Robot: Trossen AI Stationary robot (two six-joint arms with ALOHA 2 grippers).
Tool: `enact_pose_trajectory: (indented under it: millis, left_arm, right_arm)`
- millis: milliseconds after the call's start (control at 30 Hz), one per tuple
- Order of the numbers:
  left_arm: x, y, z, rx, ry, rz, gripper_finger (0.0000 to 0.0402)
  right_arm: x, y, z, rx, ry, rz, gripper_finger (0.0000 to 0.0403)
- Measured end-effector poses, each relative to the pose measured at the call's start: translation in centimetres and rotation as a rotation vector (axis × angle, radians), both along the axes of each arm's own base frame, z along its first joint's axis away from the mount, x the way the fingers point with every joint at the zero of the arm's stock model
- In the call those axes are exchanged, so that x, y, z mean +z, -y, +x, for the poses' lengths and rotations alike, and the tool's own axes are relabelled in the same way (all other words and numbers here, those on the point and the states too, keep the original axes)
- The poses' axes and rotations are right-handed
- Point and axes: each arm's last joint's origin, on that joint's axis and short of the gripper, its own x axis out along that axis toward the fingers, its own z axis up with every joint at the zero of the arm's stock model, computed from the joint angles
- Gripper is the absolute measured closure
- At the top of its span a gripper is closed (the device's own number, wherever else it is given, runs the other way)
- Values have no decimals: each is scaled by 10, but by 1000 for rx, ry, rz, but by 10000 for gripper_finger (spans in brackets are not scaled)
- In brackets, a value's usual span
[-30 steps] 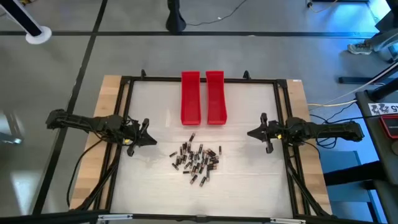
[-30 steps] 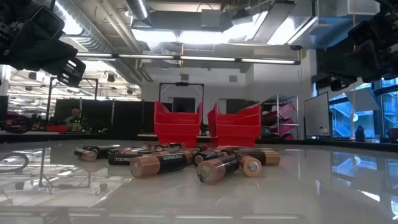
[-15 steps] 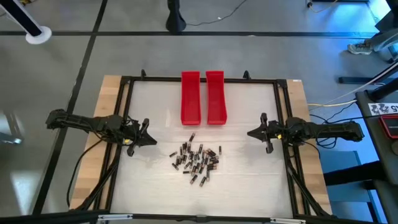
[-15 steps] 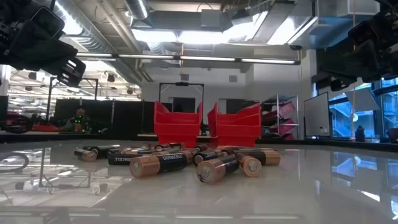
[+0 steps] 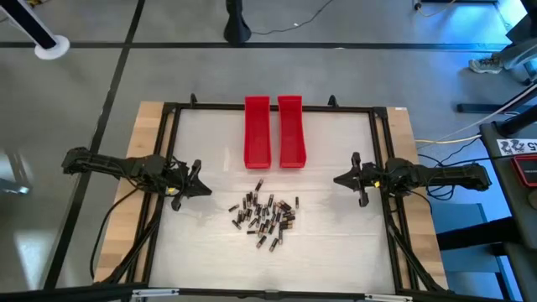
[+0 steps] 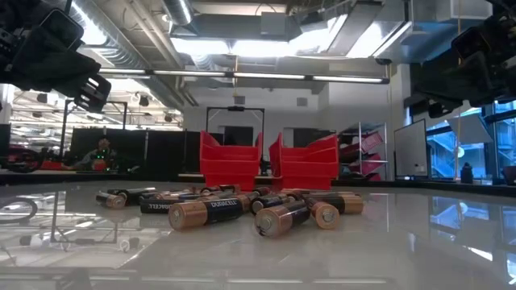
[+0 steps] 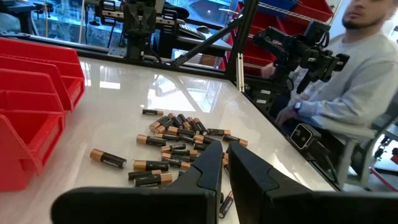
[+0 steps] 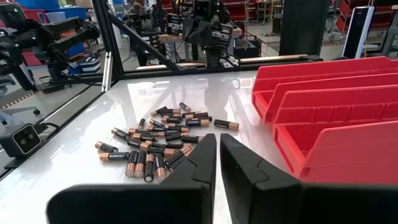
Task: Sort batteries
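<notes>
Bright, even light falls from ceiling strips (image 6: 266, 78) overhead. The glossy white table (image 5: 336, 243) mirrors them as pale glare streaks and throws only soft shadows. In the low view the near batteries (image 6: 242, 211) are sharp while the room behind softens. A person (image 7: 360, 81) beyond the table is slightly blurred

1. The dark left arm reaches in level from its own side of the table; the left gripper (image 5: 201, 190) hangs with fingers closed together, holding nothing.
2. The dark right arm mirrors it (both point inward), and the right gripper (image 5: 340, 179) is likewise closed and empty.
</notes>
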Motion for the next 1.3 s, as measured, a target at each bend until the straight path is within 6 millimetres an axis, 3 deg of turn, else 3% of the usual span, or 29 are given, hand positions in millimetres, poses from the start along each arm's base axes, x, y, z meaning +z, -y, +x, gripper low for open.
enact_pose_trajectory:
  millis: [1300]
  left_arm:
    - [0,0,0,-3,8,31,382]
  right_arm:
    - [0,0,0,0,0,0,377]
